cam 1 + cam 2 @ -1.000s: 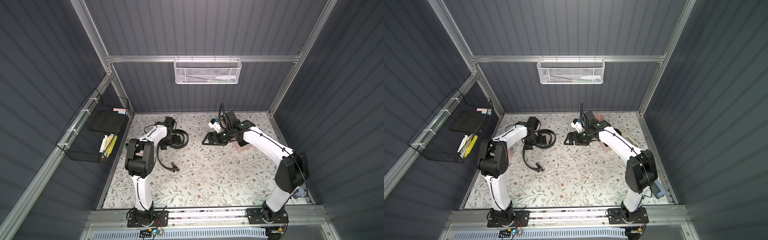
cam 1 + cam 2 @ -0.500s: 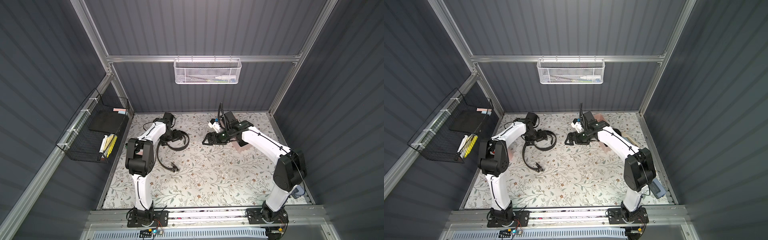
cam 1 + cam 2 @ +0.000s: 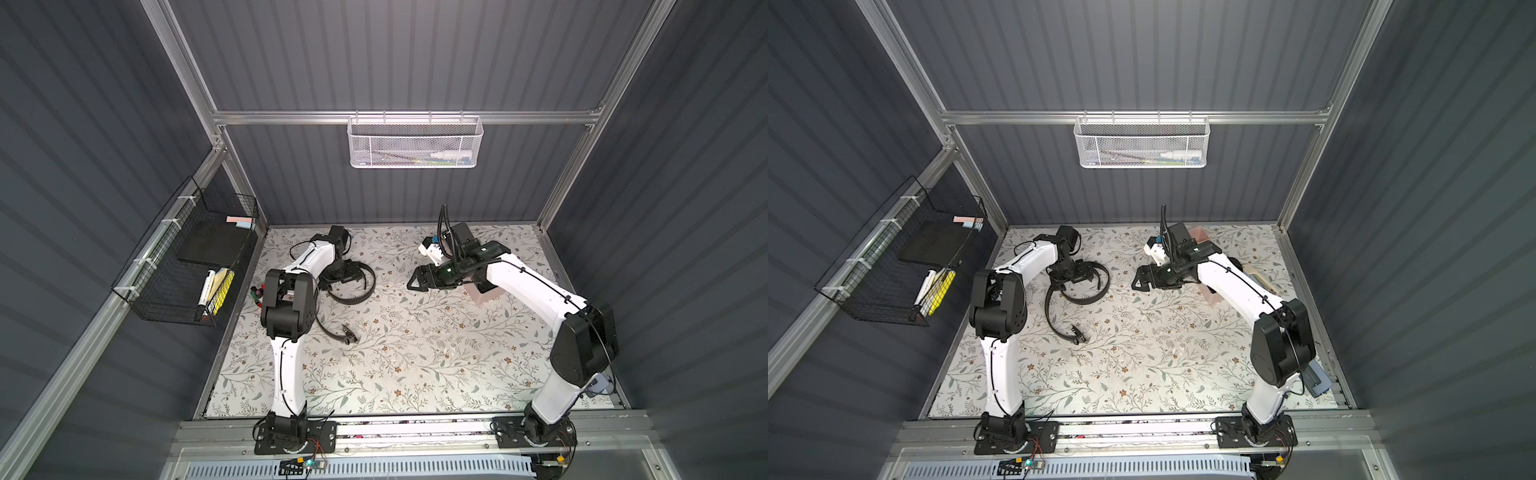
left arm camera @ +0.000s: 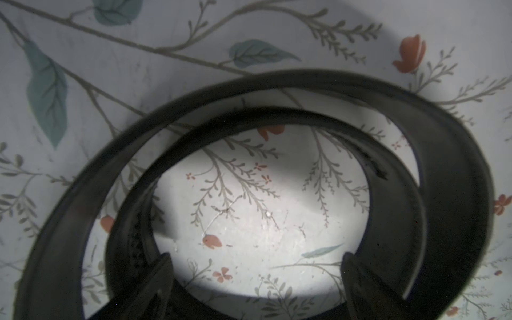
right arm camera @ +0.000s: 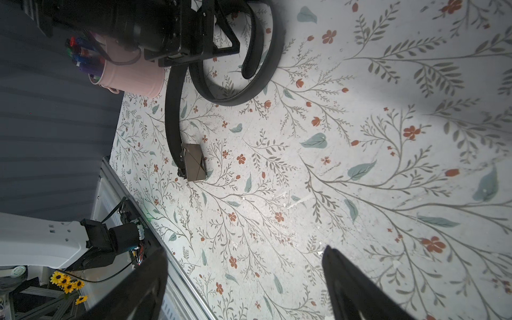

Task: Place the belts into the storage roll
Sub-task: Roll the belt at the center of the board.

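A black belt (image 3: 362, 290) lies loosely curled at the back left of the table, its dark buckle (image 3: 348, 335) nearer the front. My left gripper (image 3: 345, 277) stands open over the curl. In the left wrist view its fingertips (image 4: 162, 267) sit just inside the belt's inner turn (image 4: 277, 115), with bare table between them. My right gripper (image 3: 416, 283) is open and empty, apart from the belt to its left. The pale pink storage roll (image 3: 1202, 235) lies under the right arm, mostly hidden. The right wrist view shows the buckle (image 5: 194, 162).
A pink cup of markers (image 5: 130, 74) stands beside the left arm at the table's left edge. A black wire basket (image 3: 187, 266) hangs on the left wall, a white mesh basket (image 3: 413, 143) on the back wall. A blue object (image 3: 1316, 380) sits at the front right.
The left wrist has swung slightly toward the back wall above the belt's curl. The right gripper has barely moved. Both stay open.
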Robot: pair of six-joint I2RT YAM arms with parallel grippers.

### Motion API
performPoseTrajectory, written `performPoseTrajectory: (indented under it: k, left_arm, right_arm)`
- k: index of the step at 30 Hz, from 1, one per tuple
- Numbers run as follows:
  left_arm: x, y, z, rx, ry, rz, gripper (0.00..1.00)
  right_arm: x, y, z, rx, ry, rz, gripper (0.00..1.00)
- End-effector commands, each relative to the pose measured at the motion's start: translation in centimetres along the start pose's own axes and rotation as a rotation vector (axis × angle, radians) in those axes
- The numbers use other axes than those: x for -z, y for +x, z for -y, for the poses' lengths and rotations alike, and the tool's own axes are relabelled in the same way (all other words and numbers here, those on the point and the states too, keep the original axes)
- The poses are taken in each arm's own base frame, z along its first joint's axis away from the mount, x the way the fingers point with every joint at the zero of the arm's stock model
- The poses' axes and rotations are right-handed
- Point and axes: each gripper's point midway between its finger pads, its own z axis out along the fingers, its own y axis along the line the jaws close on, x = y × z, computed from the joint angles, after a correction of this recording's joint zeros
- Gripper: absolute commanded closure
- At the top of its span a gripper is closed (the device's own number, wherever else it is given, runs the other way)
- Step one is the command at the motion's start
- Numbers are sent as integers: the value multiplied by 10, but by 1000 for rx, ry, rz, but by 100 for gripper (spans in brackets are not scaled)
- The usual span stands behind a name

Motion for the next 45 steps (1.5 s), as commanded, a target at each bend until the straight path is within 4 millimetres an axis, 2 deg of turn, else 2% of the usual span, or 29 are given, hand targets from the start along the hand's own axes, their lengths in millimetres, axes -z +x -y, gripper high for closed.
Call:
performPoseTrajectory:
  k: [1,9,11,12,15,17,18,20,22,26,28,31,33,35,37,39,41,45]
  left_arm:
    - [-10,19,-4,-16,-26,-57,6]
    - [-12,95,21,-64,-13,-109,7]
    - [-12,113,32,-72,3,-119,7]
    - [-11,121,39,-78,13,-120,7]
    - [-6,149,74,-127,47,-118,8]
    - [-2,169,102,-166,77,-115,7]
    - [-1,178,115,-186,91,-113,7]
    - [5,197,139,-207,135,-109,7]
    - [16,204,149,-225,157,-103,7]
    - [56,206,138,-344,149,-77,5]
    - [78,203,136,-385,173,-45,5]
    - [106,206,107,-441,115,-23,3]
    - [118,205,87,-455,98,-13,3]
    - [118,202,65,-427,96,-14,3]
    - [110,199,39,-383,74,-46,3]
    - [100,198,14,-351,41,-82,3]
    - [99,191,0,-345,18,-69,3]
    - [92,182,-17,-332,-13,-72,2]
  right_arm:
    - [-3,5,-1,13,-7,-19,11]
    - [6,7,2,21,-2,0,10]
    - [15,8,6,29,32,34,7]
    - [20,8,10,30,55,59,3]
    - [43,1,17,37,138,182,1]
    - [58,-7,34,-49,225,287,1]
    - [63,-12,36,-83,223,332,1]
    - [69,-20,27,-87,116,362,1]
    - [70,-21,24,-132,55,337,1]
    - [56,-10,22,-120,13,201,1]
    - [48,-5,23,-95,10,155,5]
    - [37,3,24,-6,16,124,6]
    - [29,8,21,153,11,117,10]
    - [18,18,13,380,-36,97,16]
    - [8,32,0,655,-105,57,24]
    - [-2,37,-5,876,-104,16,24]
    - [-14,38,-11,1027,-127,-38,26]
    - [-51,39,-5,1199,-107,-202,28]
